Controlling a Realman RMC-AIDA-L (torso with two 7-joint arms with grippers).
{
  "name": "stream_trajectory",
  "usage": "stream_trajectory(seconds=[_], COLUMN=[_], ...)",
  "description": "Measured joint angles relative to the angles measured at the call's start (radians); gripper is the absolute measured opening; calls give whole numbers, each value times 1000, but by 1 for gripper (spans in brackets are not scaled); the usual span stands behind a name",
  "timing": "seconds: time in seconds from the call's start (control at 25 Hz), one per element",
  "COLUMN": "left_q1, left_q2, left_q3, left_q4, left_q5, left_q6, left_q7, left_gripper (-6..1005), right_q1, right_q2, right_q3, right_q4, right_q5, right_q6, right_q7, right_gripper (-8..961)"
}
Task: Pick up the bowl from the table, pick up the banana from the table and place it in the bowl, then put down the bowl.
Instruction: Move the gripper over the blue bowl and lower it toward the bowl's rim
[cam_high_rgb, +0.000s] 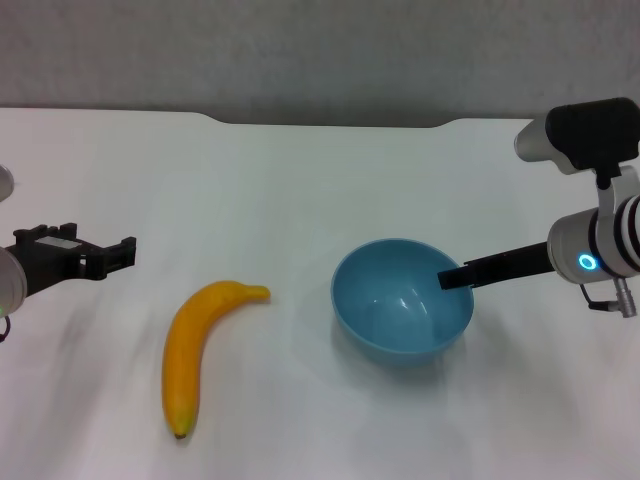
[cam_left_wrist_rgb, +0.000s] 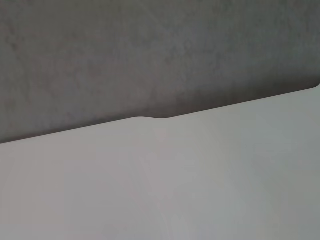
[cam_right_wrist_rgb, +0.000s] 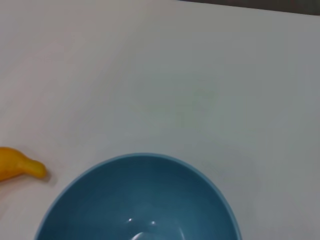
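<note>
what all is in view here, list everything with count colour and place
bowl: one, light blue, on the table right of centre, empty inside
banana: one, yellow-orange, lying on the table left of the bowl, apart from it, stem toward the bowl
table: one, white, filling the view, shallow notch in its far edge
wall: one, grey, behind the table
left pincer: one, black, at the left edge above the table, left of the banana, touching nothing
right pincer: one, black, reaching in from the right, tip at the bowl's right rim
</note>
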Motion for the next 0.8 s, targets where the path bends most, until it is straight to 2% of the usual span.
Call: stream_trajectory(seconds=[0.32, 0.48, 0.8], left_q1=[-1, 3, 0], left_q2=[0, 0, 0], left_q3=[17, 21, 25], left_q4=[0, 2, 28], left_q5=[0, 0, -5], left_q6=[12, 16, 28], left_q7=[0, -3, -5], left_gripper=[831, 831, 831], right_q1=[27, 64, 65], right_q2=[1, 6, 7], right_q3=[5, -8, -53], right_q4=[-101, -170, -201], right_q5=[6, 12, 62], right_q6=[-46, -65, -120], right_q7=[-19, -31, -45], right_gripper=[692, 691, 688])
